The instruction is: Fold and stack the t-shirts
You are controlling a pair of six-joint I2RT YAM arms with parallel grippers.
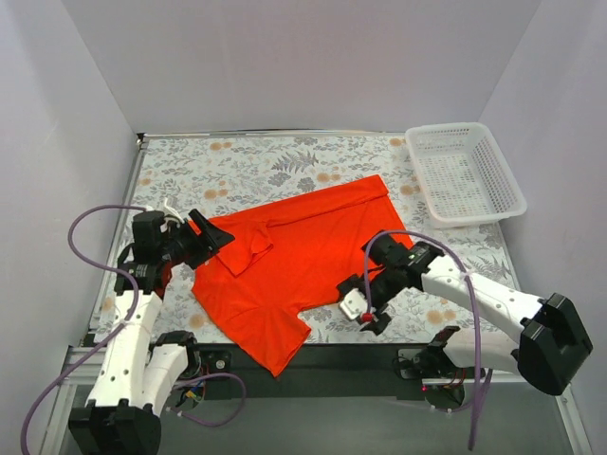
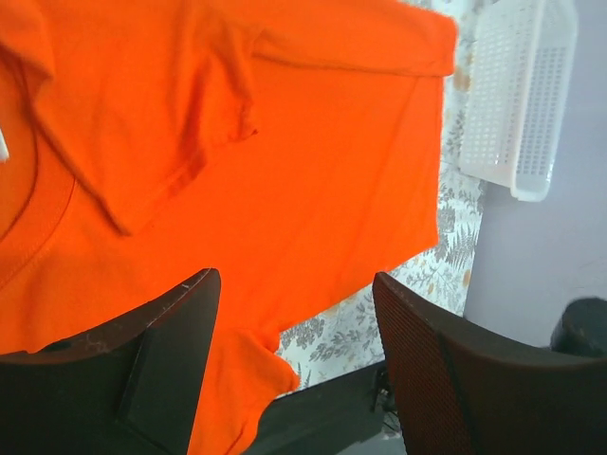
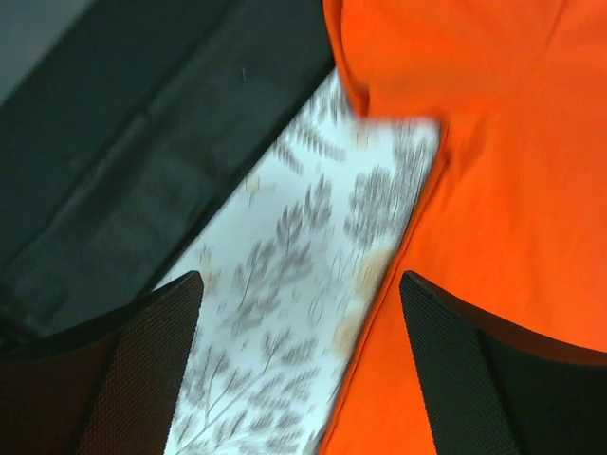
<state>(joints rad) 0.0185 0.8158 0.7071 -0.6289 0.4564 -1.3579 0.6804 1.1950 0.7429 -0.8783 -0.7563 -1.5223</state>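
The t-shirt (image 1: 294, 261) lies across the middle of the table (image 1: 237, 161), one sleeve over the near edge, and with our left pincer (image 1: 220, 237) and right pincer (image 1: 365, 311) both spread and empty, we should pinch matching edges so the fold lands square.

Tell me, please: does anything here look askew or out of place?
The t-shirt lies crooked, diagonal to the edges of the table. One sleeve is folded over onto its body, and its nearest corner sticks out past the table's near edge. The basket looks fine.
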